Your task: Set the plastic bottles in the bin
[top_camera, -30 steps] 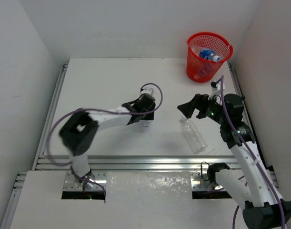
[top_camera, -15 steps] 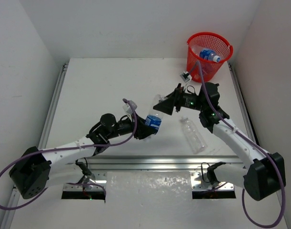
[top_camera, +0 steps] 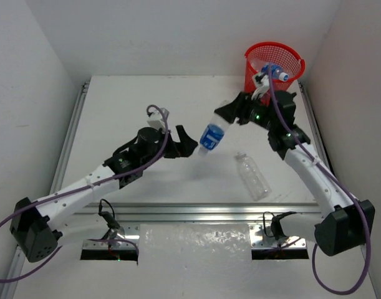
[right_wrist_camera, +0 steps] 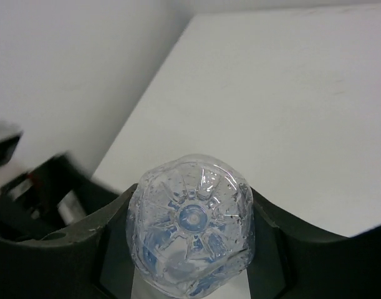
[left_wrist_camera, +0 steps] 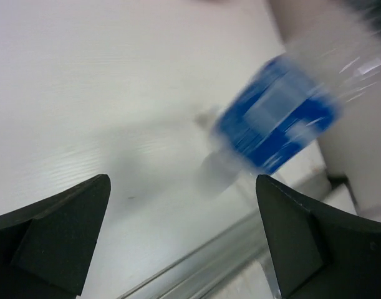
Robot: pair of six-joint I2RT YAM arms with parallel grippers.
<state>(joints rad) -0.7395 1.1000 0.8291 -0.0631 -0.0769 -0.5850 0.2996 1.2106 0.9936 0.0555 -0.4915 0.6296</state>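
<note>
1. Right gripper (top_camera: 229,112) is clamping the blue-labelled bottle (top_camera: 211,135) by its upper end; the bottle is hanging tilted above the middle of the table (top_camera: 128,106), clear of the surface, its lower end leaning toward the left arm
2. Seen from the right wrist, the bottle's ribbed clear end (right_wrist_camera: 190,224) is sitting between the two dark fingers (right_wrist_camera: 109,218), which are pressing it from both sides
3. Left gripper (top_camera: 185,143) is standing wide open just beside the bottle without touching it; from the left wrist, the blurred blue label (left_wrist_camera: 277,115) is showing beyond the spread fingers (left_wrist_camera: 53,230)
4. Unlabelled bottle (top_camera: 253,177) is lying on its side on the table, toward the near right corner
5. Red mesh bin (top_camera: 274,87) is standing at the far right corner of the table, holding bottles (top_camera: 275,72) inside
</note>
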